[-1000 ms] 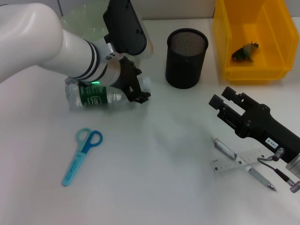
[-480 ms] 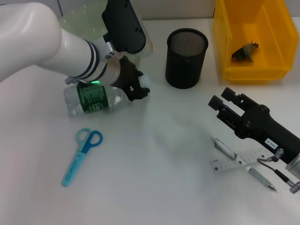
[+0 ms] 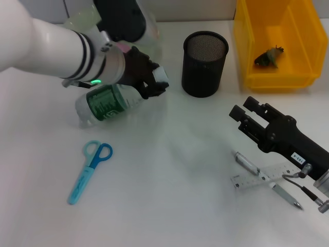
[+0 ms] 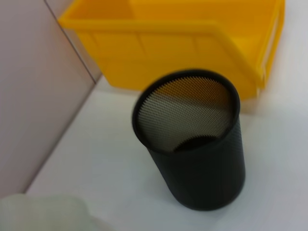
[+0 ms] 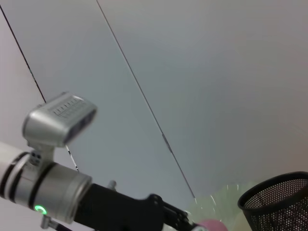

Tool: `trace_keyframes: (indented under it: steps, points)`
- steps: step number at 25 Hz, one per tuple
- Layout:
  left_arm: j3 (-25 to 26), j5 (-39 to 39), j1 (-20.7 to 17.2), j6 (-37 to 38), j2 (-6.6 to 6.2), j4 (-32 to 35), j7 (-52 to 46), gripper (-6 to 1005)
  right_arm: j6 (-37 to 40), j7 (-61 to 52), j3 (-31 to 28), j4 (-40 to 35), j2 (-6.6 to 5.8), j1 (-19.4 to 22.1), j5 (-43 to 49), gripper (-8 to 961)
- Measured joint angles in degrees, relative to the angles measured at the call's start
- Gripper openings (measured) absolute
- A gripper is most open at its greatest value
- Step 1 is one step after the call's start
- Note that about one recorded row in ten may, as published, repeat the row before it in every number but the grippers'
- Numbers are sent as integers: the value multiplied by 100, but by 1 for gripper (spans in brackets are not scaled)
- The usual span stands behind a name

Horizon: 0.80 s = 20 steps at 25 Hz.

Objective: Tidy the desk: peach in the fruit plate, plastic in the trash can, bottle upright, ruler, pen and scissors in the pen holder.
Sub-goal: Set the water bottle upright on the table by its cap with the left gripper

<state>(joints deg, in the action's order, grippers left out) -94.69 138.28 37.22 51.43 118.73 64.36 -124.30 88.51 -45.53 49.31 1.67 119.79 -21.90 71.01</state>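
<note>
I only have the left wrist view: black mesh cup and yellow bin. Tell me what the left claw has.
Observer: The left claw grips the neck of the clear plastic bottle with a green label, held tilted, neck end up.
Operator: Report the right claw.
Observer: The right claw is open and empty, near the clear ruler.
Operator: Locate the scissors.
Observer: The blue-handled scissors lie flat on the white table, nearer the robot than the bottle.
</note>
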Motion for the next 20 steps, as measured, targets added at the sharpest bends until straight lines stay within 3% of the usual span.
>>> trace_keyframes:
  steps: [9, 12, 13, 16, 20]
  points:
    - [295, -30, -886, 328, 0, 1364, -46, 444, -1, 0, 0, 73, 0, -17, 3, 574]
    - [295, -30, -886, 328, 0, 1364, -46, 443, -1, 0, -1, 80, 0, -16, 7, 574]
    - [333, -47, -1175, 318, 2, 1722, -64, 443, -1, 0, 0, 88, 0, -17, 7, 574]
    - [403, -135, -1290, 312, 1, 1851, -71, 443, -1, 0, 0, 96, 0, -17, 7, 574]
    - [824, -755, -1469, 412, -5, 1904, -26, 443, -1, -9, 0, 97, 0, -44, 5, 574]
